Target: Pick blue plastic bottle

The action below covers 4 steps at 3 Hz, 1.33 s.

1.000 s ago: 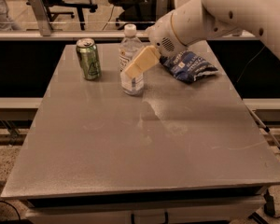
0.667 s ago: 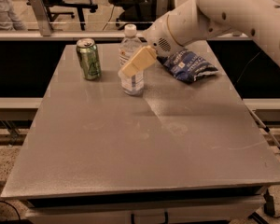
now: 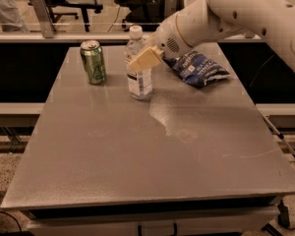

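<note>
**A:** Where's the bottle?

**B:** The bottle [image 3: 139,82] stands upright towards the back of the table [image 3: 162,161]. It's between the can [image 3: 93,61] and the bag [image 3: 199,69], and it touches neither.

**A:** And the pincer?

**B:** The pincer [image 3: 144,60] is at the bottle's upper body, across the upper part of the label and below the white cap. Its tan part lies across the side of the bottle that faces us.

**A:** Clamped on it?

**B:** I cannot tell. The far half is behind the bottle, so I can't say whether it's apart, merely resting there or gripping.

**A:** Why come in at that height and angle?

**B:** That's my reading only. The arm [image 3: 236,14] reaches in from the right and passes over the bag, so a sideways approach suits an upright bottle. Taking it high on the body clears the bag, and the gap on the can's side leaves room.

**A:** Any risk?

**B:** A tall, light bottle gripped high could tip if it's pushed before the grip is firm.

**A:** What else is hidden?

**B:** The arm runs out of view at the right edge, so its base isn't shown. The wrist covers the bag's left end. The label's print is too small to read.
</note>
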Motion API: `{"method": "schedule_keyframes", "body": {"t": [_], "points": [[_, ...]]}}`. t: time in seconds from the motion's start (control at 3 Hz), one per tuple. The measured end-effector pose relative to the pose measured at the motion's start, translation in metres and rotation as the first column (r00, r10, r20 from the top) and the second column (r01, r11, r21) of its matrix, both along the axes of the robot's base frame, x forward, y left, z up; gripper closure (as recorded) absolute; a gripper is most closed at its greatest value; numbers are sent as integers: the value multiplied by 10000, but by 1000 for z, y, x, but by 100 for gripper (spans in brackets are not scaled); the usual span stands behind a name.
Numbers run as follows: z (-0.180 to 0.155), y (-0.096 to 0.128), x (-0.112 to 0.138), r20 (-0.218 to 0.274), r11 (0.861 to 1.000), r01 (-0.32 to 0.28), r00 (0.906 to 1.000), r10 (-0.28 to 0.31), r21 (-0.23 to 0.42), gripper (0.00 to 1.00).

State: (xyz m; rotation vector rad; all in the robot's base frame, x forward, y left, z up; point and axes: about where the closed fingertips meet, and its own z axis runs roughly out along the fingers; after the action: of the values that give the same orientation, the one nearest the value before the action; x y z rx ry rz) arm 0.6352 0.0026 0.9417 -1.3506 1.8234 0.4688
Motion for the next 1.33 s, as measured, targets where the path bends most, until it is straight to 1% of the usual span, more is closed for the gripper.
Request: {"method": "schedule_keyframes", "body": {"t": [0.33, 0.67, 1.0, 1.33], "points": [[15, -4, -7, -27, 9998, -206, 9998, 207, 76, 82], [42, -18, -24, 132, 9985, -548, 9984, 548, 38, 100], [71, -32, -46, 336, 9943, -1035, 9941, 1027, 252, 100], [101, -42, -73, 564, 9842, -1647, 9853, 1611, 649, 100]]}}
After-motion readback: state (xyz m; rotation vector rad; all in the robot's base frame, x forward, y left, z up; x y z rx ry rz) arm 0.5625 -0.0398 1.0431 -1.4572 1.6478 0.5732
